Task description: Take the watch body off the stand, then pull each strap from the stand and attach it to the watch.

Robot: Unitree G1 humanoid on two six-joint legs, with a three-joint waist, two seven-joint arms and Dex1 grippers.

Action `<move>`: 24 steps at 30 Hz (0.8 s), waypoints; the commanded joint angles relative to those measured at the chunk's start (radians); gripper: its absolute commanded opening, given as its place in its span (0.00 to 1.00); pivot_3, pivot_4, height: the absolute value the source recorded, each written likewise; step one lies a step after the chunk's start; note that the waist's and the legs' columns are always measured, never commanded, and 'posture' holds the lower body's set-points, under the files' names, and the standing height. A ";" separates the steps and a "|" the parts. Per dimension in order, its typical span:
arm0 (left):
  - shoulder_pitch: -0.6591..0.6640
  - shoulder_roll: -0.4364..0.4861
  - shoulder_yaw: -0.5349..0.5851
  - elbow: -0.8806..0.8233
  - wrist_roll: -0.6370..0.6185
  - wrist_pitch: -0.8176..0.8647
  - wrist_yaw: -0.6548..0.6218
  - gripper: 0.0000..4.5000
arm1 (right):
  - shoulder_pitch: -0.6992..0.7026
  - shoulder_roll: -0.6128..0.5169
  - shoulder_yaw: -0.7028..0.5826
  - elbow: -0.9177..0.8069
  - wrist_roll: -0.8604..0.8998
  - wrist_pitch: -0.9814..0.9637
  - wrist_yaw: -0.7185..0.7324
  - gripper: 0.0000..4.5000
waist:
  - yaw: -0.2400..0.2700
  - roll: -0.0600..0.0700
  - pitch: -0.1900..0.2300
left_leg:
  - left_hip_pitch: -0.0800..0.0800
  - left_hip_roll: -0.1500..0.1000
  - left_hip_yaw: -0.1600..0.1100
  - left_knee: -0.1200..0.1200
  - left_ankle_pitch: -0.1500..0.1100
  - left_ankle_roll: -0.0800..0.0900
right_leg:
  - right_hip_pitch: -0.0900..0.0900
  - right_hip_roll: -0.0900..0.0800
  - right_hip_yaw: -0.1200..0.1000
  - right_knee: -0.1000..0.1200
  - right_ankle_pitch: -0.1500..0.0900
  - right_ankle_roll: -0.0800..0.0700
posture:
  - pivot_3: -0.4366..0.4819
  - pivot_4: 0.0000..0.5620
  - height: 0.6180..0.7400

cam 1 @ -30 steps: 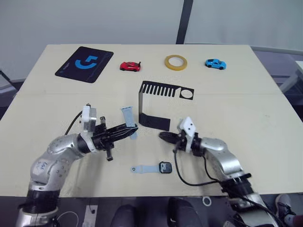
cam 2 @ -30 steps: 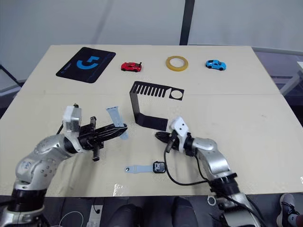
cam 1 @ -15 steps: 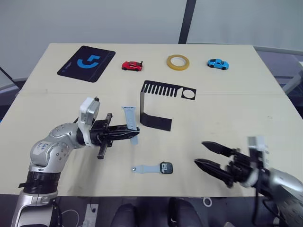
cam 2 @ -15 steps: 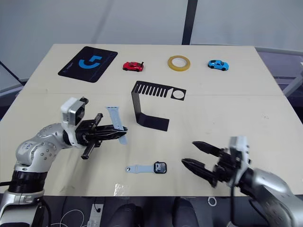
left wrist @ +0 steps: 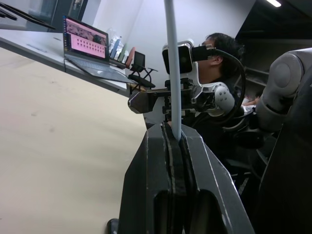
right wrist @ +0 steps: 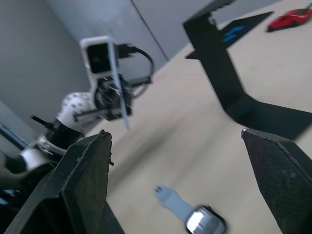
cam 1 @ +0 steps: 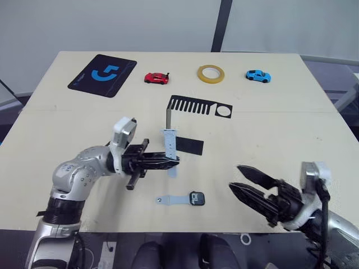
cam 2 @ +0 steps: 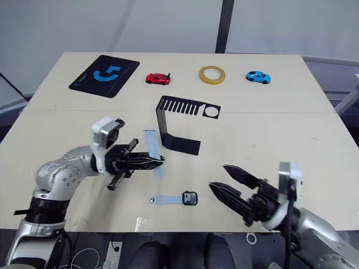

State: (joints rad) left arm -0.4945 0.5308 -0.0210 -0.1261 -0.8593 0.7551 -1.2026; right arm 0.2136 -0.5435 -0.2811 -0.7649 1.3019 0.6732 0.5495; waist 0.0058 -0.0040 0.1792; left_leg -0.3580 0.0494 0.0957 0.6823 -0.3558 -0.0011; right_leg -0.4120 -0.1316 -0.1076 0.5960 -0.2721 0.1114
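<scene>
While the watch body point(cam 1: 196, 198) lies at lower centre with one strap point(cam 1: 172, 199) attached, the left gripper point(cam 1: 174, 161) pinches the second strap point(cam 1: 170, 148) mid-frame, off the stand point(cam 1: 193, 106), and the right gripper point(cam 1: 240, 178) hangs spread wide at lower right.

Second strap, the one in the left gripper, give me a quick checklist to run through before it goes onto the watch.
1. Left gripper shut on the second strap: ok.
2. Strap clear of the stand: ok.
3. Watch body flat on the table, screen up: ok.
4. First strap already joined to the watch body: looks ok, joint too small to confirm.
5. Right gripper open and beside the watch, ready to steady it: not yet, open but still up and off to the right.
6. Strap's connector end facing the watch: cannot tell.
</scene>
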 commanded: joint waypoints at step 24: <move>-0.029 -0.128 -0.091 -0.034 -0.006 0.099 0.058 0.00 | -0.358 0.164 0.289 0.121 0.066 0.001 -0.213 0.72 | -0.005 0.000 0.000 | -0.001 0.000 0.000 0.001 0.001 0.001 | 0.000 0.000 0.000 0.004 0.000 0.001 | 0.48 0.27 0.97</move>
State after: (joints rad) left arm -0.5236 0.4081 -0.1078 -0.1167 -0.8552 0.8540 -1.1394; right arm -0.1346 -0.3852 0.0032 -0.6330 1.3627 0.6774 0.3463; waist 0.0010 -0.0039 0.1792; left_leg -0.3590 0.0490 0.0958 0.6829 -0.3551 -0.0001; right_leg -0.4124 -0.1314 -0.1079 0.6003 -0.2718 0.1120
